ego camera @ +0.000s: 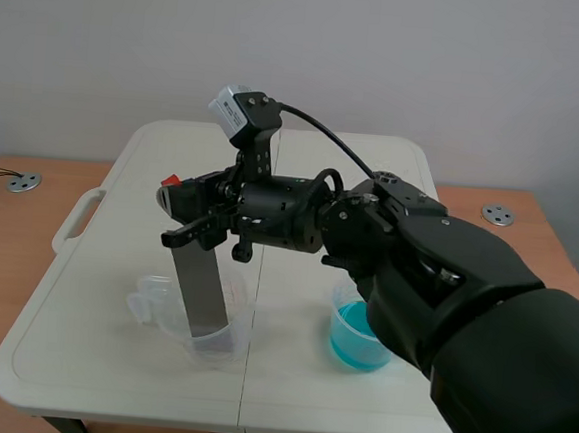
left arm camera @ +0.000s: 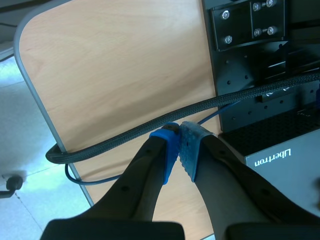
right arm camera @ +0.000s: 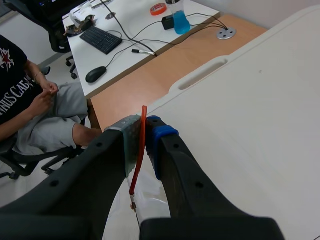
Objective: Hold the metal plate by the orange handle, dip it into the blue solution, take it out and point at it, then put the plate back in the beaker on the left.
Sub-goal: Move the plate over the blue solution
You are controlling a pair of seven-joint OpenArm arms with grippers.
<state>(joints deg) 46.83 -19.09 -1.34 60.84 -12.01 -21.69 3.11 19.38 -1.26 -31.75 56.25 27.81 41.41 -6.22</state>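
Observation:
A grey metal plate [ego camera: 201, 290] stands tilted with its lower end inside a clear beaker [ego camera: 211, 349] on the left half of the white table [ego camera: 408, 171]. My right gripper [ego camera: 178, 206] reaches across from the right and is shut on the plate's orange handle [ego camera: 171, 180]. In the right wrist view the thin orange handle [right arm camera: 141, 150] is pinched between the pads of the right gripper [right arm camera: 146, 131], with the clear beaker [right arm camera: 147, 202] below. A beaker of blue solution [ego camera: 358, 337] stands to the right, partly hidden by my arm. My left gripper [left arm camera: 179, 135] is shut on nothing, off the table over a wooden desk.
The right arm's bulk covers the table's right front. A carry slot [ego camera: 77, 218] marks the table's left edge. A seated person [right arm camera: 30, 100] and a desk with a keyboard [right arm camera: 102, 39] lie beyond the table. A black braided cable [left arm camera: 125, 140] crosses ahead of the left gripper.

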